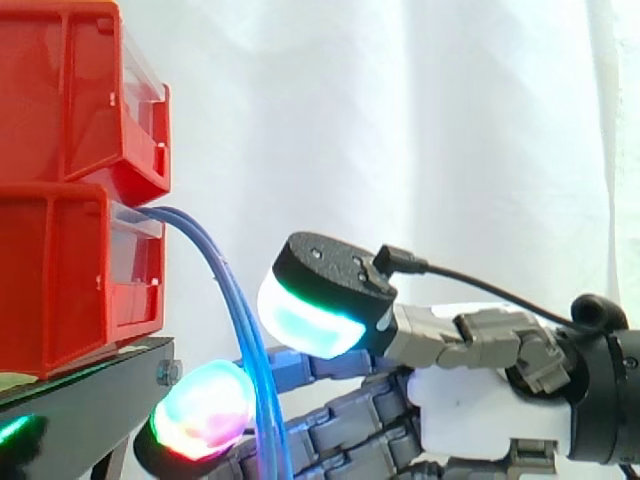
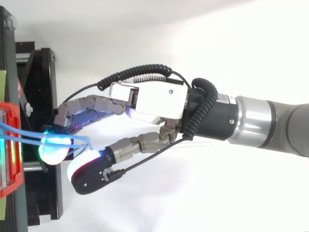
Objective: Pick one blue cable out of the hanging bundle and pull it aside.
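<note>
A bundle of thin blue cables [image 1: 232, 290] comes out of the lower red bin [image 1: 70, 270] and curves down in front of the black stand [image 1: 90, 400]. My hand [image 1: 470, 410] reaches in from the right at the height of the hanging cables. Its fingers are stretched out nearly straight. One fingertip pad [image 1: 205, 410], glowing red and green, lies just left of the cables and against them. The thumb pad [image 1: 305, 315], glowing white and cyan, sits above and to their right. In the top view the cables [image 2: 77, 139] run over the cyan fingertip [image 2: 53, 149] and loop beside the thumb [image 2: 84, 166].
A second red bin [image 1: 75, 90] is stacked on the lower one. The black stand [image 2: 43, 87] juts out under the bins close to my fingers. A white curtain hangs behind everything.
</note>
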`<act>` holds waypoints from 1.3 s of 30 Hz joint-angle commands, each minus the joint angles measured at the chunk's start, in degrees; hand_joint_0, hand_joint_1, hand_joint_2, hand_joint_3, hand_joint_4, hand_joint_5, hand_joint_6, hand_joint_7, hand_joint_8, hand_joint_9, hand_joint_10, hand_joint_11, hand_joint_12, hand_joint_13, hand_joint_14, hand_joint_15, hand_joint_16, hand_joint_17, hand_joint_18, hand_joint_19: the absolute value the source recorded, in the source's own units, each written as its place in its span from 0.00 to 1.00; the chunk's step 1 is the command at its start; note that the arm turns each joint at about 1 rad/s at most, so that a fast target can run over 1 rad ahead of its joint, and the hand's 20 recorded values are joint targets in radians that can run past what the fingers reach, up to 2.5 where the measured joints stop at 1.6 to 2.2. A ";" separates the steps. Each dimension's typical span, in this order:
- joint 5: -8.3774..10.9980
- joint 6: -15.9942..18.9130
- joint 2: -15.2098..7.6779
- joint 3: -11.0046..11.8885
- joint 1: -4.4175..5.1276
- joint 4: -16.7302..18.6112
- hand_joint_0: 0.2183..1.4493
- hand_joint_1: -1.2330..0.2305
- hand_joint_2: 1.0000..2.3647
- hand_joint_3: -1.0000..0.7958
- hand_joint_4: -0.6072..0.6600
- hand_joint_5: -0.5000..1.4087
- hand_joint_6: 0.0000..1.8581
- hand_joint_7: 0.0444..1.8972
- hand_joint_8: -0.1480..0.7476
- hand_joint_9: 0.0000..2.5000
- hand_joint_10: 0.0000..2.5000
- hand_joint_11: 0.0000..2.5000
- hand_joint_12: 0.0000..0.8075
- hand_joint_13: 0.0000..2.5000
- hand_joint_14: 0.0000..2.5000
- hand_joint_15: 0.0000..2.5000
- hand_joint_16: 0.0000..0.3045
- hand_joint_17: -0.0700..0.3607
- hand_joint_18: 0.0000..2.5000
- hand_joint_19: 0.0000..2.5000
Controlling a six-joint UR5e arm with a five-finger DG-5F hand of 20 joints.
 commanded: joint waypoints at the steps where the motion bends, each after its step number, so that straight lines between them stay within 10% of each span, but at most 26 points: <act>1: -0.01 -0.06 1.17 0.02 -0.20 -1.65 0.26 0.45 0.00 0.29 0.72 0.20 0.27 0.52 0.49 0.30 0.00 0.09 0.36 0.24 0.00 0.10 0.14 0.39 0.18 0.14; 9: -0.01 0.11 2.23 0.02 -0.55 -5.78 0.27 0.45 0.00 0.30 0.72 0.20 0.27 0.52 0.48 0.31 0.00 0.09 0.36 0.25 0.00 0.11 0.14 0.39 0.19 0.14; 39: -0.01 -2.70 0.21 0.11 -1.08 -0.25 0.28 0.45 0.00 0.31 0.71 0.21 0.27 0.56 0.49 0.32 0.00 0.10 0.36 0.27 0.00 0.12 0.14 0.39 0.20 0.15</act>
